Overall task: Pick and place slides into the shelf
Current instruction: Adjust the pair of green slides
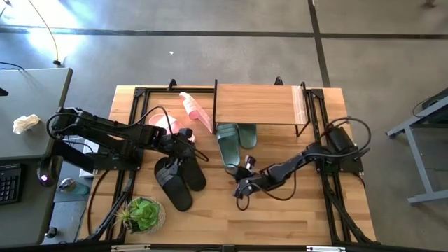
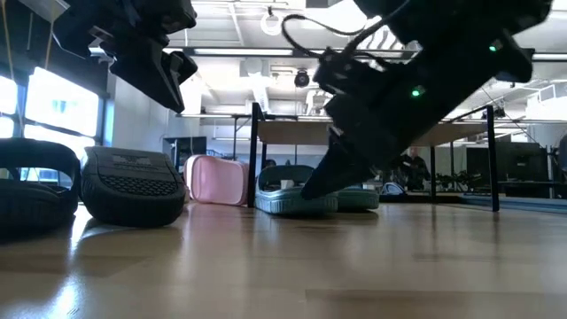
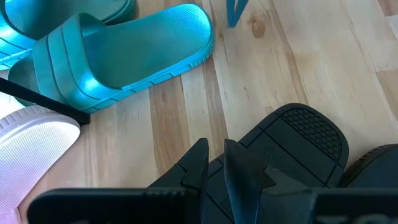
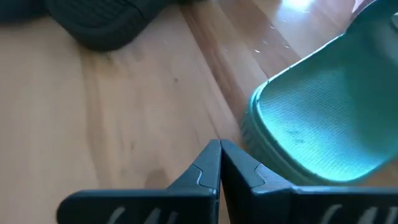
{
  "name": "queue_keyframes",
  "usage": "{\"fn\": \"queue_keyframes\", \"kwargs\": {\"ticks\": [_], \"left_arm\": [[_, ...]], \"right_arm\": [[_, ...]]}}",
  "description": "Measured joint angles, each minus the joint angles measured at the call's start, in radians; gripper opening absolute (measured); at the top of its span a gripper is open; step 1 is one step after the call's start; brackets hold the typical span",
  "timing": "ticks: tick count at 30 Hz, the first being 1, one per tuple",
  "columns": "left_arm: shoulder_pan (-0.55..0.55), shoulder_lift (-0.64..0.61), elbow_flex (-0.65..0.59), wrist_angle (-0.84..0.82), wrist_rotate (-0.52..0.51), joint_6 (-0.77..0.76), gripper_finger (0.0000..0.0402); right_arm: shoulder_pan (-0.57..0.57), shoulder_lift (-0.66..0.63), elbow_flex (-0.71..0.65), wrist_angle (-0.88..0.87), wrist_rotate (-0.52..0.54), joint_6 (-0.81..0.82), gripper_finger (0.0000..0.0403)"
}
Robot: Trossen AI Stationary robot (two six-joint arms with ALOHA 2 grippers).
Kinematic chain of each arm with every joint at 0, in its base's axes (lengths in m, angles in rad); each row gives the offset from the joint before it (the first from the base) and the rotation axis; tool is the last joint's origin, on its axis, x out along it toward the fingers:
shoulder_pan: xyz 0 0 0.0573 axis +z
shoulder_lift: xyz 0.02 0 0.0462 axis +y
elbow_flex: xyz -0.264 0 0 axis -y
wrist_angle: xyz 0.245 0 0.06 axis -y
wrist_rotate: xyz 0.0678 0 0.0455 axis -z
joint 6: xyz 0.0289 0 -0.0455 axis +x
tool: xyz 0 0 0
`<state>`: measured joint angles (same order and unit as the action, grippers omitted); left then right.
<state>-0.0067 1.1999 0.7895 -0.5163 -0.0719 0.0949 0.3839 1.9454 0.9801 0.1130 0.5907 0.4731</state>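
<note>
Sage-green slide point(image 4: 323, 118) just beside right gripper point(image 4: 219, 163), fingers closed together.

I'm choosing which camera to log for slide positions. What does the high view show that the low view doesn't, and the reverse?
Only the high view shows the potted plant and both arms whole, with the left tool above the black pair.

Only the low view shows the room behind the table.

Both show the black, green and pink slides, the shelf, and the right tool.
</note>
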Motion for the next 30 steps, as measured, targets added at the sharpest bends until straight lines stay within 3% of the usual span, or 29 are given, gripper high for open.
{"fn": "queue_keyframes", "kwargs": {"ticks": [5,30], "left_arm": [[0.000,0.000,0.000,0.000,0.000,-0.001,0.0040],[0.000,0.000,0.000,-0.001,0.000,0.001,0.0040]], "right_arm": [[-0.029,0.031,0.047,-0.096,0.025,0.022,0.0000],[-0.226,0.034,0.053,-0.079,0.029,-0.037,0.0000]]}}
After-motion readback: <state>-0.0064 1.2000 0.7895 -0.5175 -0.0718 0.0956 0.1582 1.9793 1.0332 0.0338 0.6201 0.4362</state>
